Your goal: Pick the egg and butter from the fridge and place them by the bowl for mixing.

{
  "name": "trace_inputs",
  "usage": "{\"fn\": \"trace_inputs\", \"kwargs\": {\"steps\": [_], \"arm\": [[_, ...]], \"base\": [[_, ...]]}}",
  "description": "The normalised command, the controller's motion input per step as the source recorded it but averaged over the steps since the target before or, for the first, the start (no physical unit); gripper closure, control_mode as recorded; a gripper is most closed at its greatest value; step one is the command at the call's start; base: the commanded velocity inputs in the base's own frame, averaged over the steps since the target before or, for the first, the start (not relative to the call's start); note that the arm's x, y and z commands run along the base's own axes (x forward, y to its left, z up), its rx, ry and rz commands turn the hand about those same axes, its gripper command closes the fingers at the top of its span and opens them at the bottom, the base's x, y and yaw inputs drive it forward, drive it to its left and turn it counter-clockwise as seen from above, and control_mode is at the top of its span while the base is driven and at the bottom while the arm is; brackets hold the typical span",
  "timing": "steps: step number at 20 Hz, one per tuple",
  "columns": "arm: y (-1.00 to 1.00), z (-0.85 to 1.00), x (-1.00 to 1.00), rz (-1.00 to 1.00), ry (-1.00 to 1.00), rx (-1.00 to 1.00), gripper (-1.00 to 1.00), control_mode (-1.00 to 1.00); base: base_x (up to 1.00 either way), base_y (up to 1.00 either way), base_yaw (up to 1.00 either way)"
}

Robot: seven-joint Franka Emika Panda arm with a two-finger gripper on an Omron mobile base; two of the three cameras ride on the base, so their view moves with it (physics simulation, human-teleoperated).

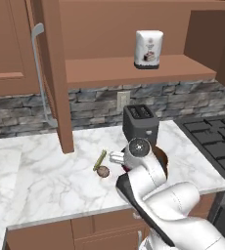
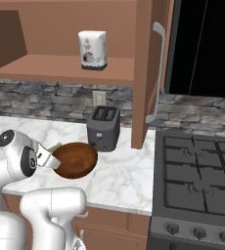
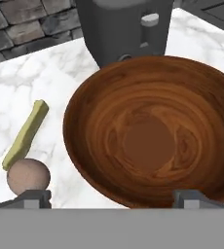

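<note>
Egg [image 3: 28, 175] lies beside the open gripper's [image 3: 111, 197] left fingertip.

The arm [image 1: 168, 210] consists of smooth, glossy white rounded shells joined by dark joint bands. Beside the toaster [image 1: 140, 123], a round grey cap with a dark ring closes the wrist end. A short white cylindrical stub projects sideways from it. The tool [image 3: 111, 197] carries two small dark grey fingertips [image 3: 32, 198].

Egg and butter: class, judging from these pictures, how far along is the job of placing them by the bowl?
Done: the egg and butter lie on the marble counter beside the bowl. In hand: nothing; the claw stands open above the bowl. Left: seemingly nothing.
</note>
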Motion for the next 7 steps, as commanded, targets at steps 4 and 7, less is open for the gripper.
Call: {"fn": "trace_inputs", "kwargs": {"steps": [4,7], "arm": [[0.1,0.29,-1.0,-0.11,-0.92,0.0,-1.0,-1.0],[0.16,0.31,-1.0,-0.07,-1.0,-0.08,-1.0,-1.0]], "base": [[0.0,0.0,0.0],[0.0,0.0,0.0]]}}
